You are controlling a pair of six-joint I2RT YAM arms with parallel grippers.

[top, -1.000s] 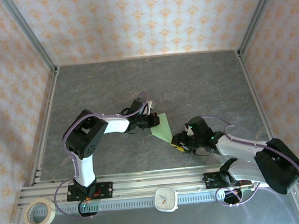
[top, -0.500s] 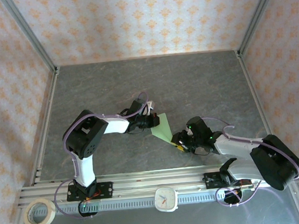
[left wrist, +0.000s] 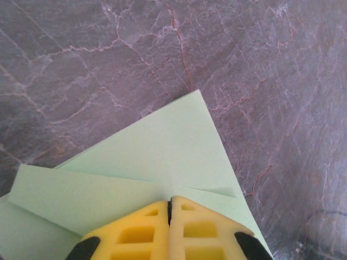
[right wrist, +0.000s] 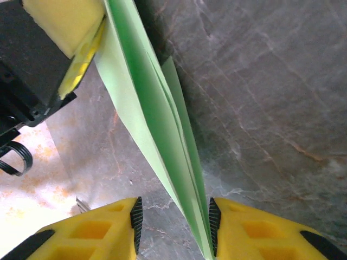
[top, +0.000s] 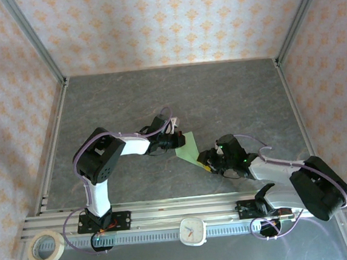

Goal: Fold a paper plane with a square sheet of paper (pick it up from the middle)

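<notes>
The square sheet of paper (top: 189, 147), pale green and folded into a pointed flat shape, is held off the grey table at mid-table. My left gripper (top: 178, 140) is shut on its left part; in the left wrist view the yellow fingertips (left wrist: 184, 208) pinch the paper (left wrist: 162, 146) where its folded layers meet, and its tip points away. My right gripper (top: 206, 162) stands open at the sheet's lower right corner. In the right wrist view the paper (right wrist: 146, 92) runs edge-on between the open fingers of that gripper (right wrist: 173, 216), close against the right pad (right wrist: 214, 222).
A roll of tape (top: 46, 247) and a small white clock (top: 192, 230) lie by the aluminium rail (top: 168, 212) at the near edge. Metal frame posts (top: 35, 45) and patterned walls bound the grey table (top: 231, 94).
My right gripper has crept a little up and left, closing in around the paper's lower corner. The left gripper and the paper have stayed put.
</notes>
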